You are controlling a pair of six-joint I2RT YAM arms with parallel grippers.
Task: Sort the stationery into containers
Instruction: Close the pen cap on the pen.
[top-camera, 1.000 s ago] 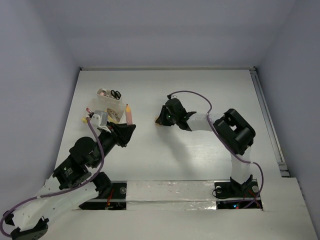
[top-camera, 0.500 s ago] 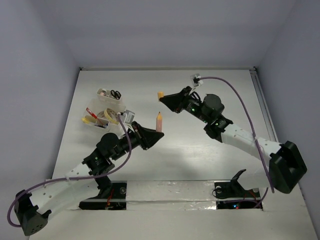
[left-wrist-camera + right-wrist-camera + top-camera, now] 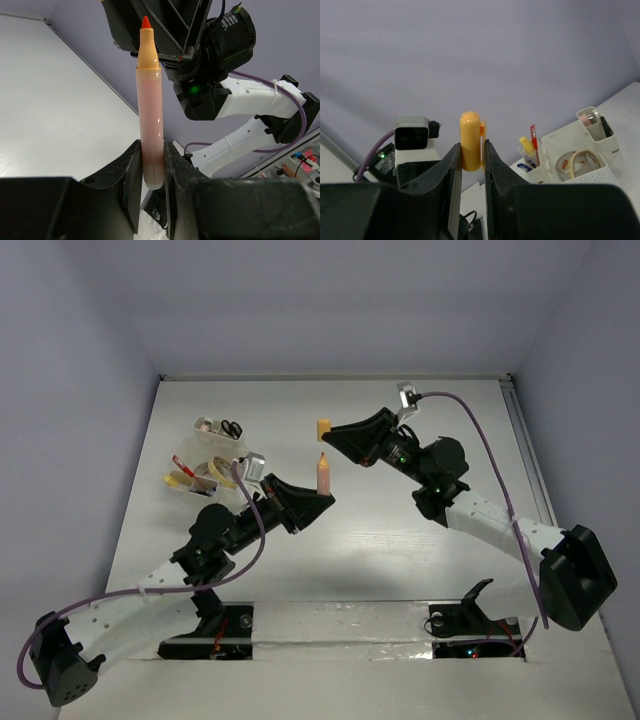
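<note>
My left gripper (image 3: 318, 496) (image 3: 152, 172) is shut on the lower end of an uncapped marker (image 3: 322, 472) (image 3: 150, 100). The marker has a pinkish barrel and an orange tip and stands upright above the table's middle. Just beyond it, my right gripper (image 3: 333, 436) (image 3: 471, 156) is shut on a yellow-orange cap (image 3: 322, 428) (image 3: 470, 136), held in the air above the marker tip and apart from it. The containers (image 3: 214, 448) (image 3: 559, 144), white compartmented boxes, sit at the table's left. They hold tape rolls (image 3: 575, 160), black-handled scissors (image 3: 231, 427) and a red pen (image 3: 534, 142).
Both arms reach over the middle of the table, their fingers facing each other. The left arm's camera (image 3: 412, 132) and purple cable (image 3: 235, 540) are on the side toward the containers. The walls (image 3: 90, 390) close in the table at the back and on both sides.
The left arm has swung right from beside the containers, carrying the marker to the middle. The right arm has lifted from the table and extended back, bringing the cap above the marker.
</note>
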